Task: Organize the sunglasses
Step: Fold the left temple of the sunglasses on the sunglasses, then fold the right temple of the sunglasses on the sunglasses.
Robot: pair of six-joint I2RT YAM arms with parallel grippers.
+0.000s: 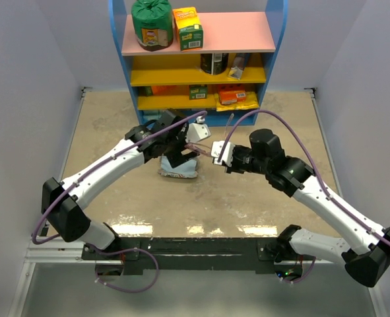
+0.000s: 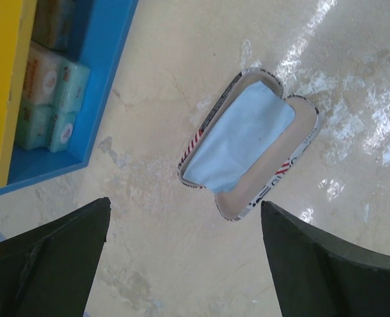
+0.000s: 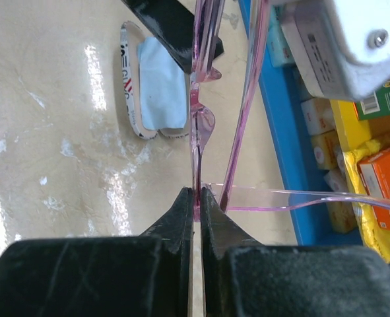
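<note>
The sunglasses [image 3: 205, 125], with a thin pink-purple frame, hang in the air in front of the shelf; they also show in the top view [image 1: 196, 146]. My right gripper [image 3: 196, 193] is shut on one end of their frame; it shows in the top view [image 1: 216, 154] too. One arm of the glasses [image 3: 313, 198] sticks out sideways. My left gripper [image 2: 185, 205] is open and empty above the table, by the glasses' far end [image 1: 181, 142]. One of its fingers [image 3: 168, 26] is close beside the frame. Below lies the open flag-print pouch [image 2: 300, 148] with the light blue cloth [image 2: 244, 139] in it.
The blue shelf unit [image 1: 201, 53] with yellow and pink boards stands at the back, holding boxes and packets. Its blue base [image 2: 102, 72] is behind the pouch. The pouch [image 1: 179, 169] lies on the beige table under the left gripper.
</note>
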